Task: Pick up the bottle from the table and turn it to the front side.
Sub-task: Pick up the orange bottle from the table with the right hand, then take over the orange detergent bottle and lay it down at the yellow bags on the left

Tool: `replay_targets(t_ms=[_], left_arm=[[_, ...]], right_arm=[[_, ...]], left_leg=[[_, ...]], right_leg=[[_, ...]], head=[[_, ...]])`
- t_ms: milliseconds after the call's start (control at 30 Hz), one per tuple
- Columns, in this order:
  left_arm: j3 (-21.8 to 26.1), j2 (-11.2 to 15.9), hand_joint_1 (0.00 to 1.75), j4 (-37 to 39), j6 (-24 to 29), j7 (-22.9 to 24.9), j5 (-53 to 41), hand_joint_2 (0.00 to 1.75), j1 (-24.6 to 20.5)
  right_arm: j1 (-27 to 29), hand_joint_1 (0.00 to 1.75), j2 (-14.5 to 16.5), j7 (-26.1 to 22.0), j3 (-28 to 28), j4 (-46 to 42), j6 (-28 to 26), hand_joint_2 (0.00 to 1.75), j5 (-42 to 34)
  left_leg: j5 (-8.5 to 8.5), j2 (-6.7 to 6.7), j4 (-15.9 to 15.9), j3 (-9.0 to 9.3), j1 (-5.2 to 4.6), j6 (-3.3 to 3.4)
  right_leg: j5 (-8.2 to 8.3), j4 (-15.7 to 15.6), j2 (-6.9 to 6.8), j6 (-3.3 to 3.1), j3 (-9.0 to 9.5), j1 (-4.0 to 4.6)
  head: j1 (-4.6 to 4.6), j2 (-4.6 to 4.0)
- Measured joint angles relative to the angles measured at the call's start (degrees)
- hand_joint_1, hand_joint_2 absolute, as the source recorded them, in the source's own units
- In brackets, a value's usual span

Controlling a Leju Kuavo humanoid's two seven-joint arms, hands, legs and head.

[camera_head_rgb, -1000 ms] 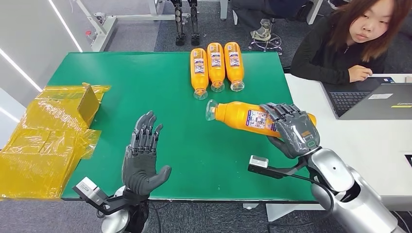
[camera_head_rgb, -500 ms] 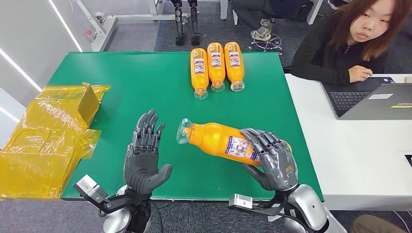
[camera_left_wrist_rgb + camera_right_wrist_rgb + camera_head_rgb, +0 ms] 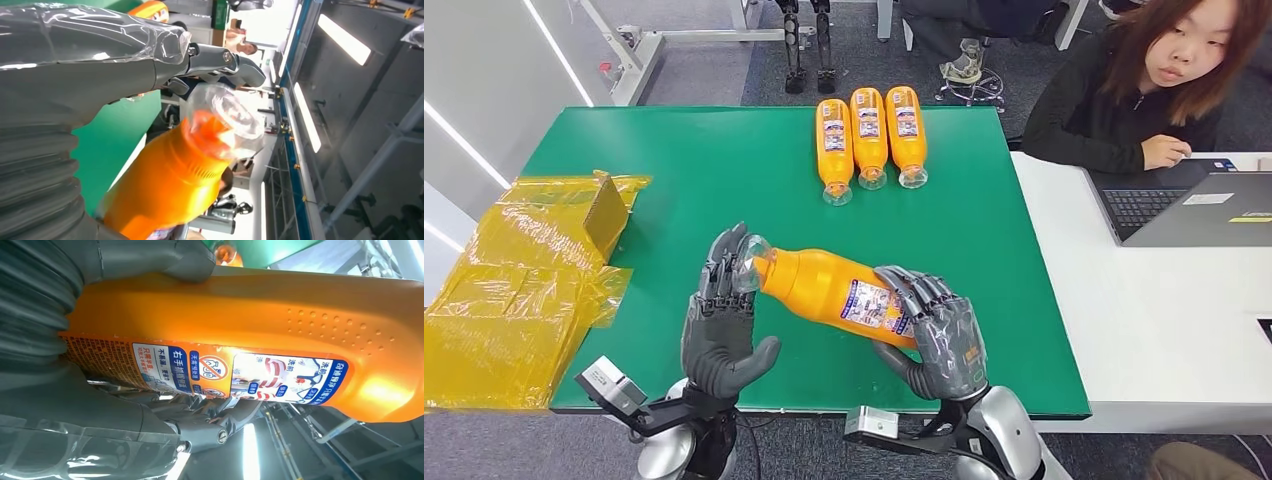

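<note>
The right hand (image 3: pixel 939 335) is clamped around the labelled lower half of the orange bottle (image 3: pixel 829 288), holding it lying sideways above the green table (image 3: pixel 674 170). The bottle's clear cap end (image 3: pixel 749 264) points toward the left hand (image 3: pixel 719 320), just in front of its raised fingertips (image 3: pixel 724 250); contact cannot be confirmed. The left hand stands palm-up, fingers spread, holding nothing. Well beyond both hands, three more orange bottles (image 3: pixel 868 137) lie side by side. A person (image 3: pixel 1144 95) sits beyond the right hand at a laptop (image 3: pixel 1194 205).

Right hand (image 3: pixel 939 335) gripping (fingers wrapped); left hand (image 3: pixel 721 325) spread
</note>
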Motion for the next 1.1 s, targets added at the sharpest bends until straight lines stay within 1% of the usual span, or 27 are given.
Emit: replay_targets(t_ms=[167, 300, 500, 767, 933, 967, 1033, 1067, 1100], left_arm=[[0.08, -0.03, 0.00, -0.59, -1.37, 0.46, 0.85, 1.75, -0.32], [0.26, -0.03, 0.00, -0.96, -1.68, 0.87, 1.27, 1.75, -0.99], [0.38, -0.01, 0.00, -0.96, -2.07, 1.55, 2.07, 1.75, -1.98], [0.57, -0.02, 0.00, -0.86, -2.59, 2.28, 3.05, 1.75, -3.23], [0.57, 0.00, 0.00, -0.45, -2.92, 2.30, 3.34, 1.75, -3.81], [0.57, 0.01, 0.17, -0.30, -3.00, 2.25, 3.49, 1.75, -3.95], [0.57, 0.02, 0.76, -0.01, -3.09, 2.12, 3.82, 1.75, -4.18], [0.57, 0.02, 1.19, 0.10, -3.10, 2.03, 3.96, 1.75, -4.26], [0.57, 0.03, 1.44, 0.20, -3.12, 1.93, 4.06, 1.75, -4.31]], right_arm=[[0.87, 1.75, 3.30, -0.92, 0.77, 0.48, 1.56, 1.75, -1.34], [1.92, 1.75, 5.22, -2.16, 1.37, 1.26, 1.71, 1.75, -3.13], [3.42, 1.75, 7.25, -3.32, 2.67, 2.97, 1.51, 1.75, -5.32], [3.78, 1.75, 10.37, -3.22, 3.91, 4.33, 4.13, 1.75, -5.92], [3.83, 1.75, 11.14, -3.14, 4.16, 5.02, 4.27, 1.75, -5.88], [3.85, 1.75, 11.23, -3.13, 4.16, 5.09, 4.35, 1.75, -5.88], [3.88, 1.75, 11.46, -3.08, 4.16, 5.23, 4.60, 1.75, -5.88], [3.88, 1.75, 11.58, -3.05, 4.16, 5.32, 4.74, 1.75, -5.88], [3.87, 1.75, 11.73, -3.01, 4.16, 5.43, 4.85, 1.75, -5.88]], left_leg=[[0.00, 0.00, 0.00, 0.00, 0.00, 0.00], [0.00, 0.00, -0.01, 0.01, 0.00, 0.00], [0.00, 0.00, -0.01, 0.00, 0.00, 0.00], [0.00, 0.02, -0.01, 0.01, 0.00, 0.00], [0.00, 0.03, -0.01, 0.01, 0.00, 0.00], [0.00, 0.03, -0.01, 0.01, 0.00, 0.00], [0.00, 0.03, -0.01, 0.01, 0.00, 0.00], [0.00, 0.03, -0.01, 0.01, 0.00, 0.00], [0.00, 0.03, -0.01, 0.01, -0.01, 0.00]], right_leg=[[-0.01, 0.00, -0.01, 0.00, 0.00, 0.00], [-0.01, 0.00, 0.00, 0.00, 0.00, 0.00], [-0.01, 0.00, 0.00, 0.00, -0.01, 0.00], [-0.01, 0.00, 0.01, 0.00, -0.01, 0.00], [-0.01, 0.00, 0.01, 0.00, -0.01, 0.00], [-0.01, 0.00, 0.01, 0.00, -0.01, 0.00], [-0.01, 0.00, 0.02, 0.00, -0.01, 0.00], [-0.01, 0.00, 0.02, 0.00, -0.01, 0.00], [-0.01, 0.00, 0.02, 0.00, -0.01, -0.01]], head=[[-0.01, 0.00], [-0.01, 0.00], [-0.01, 0.00], [-0.01, 0.00], [0.00, 0.00], [-0.01, 0.00], [-0.01, -0.01], [-0.01, -0.01], [-0.01, 0.00]])
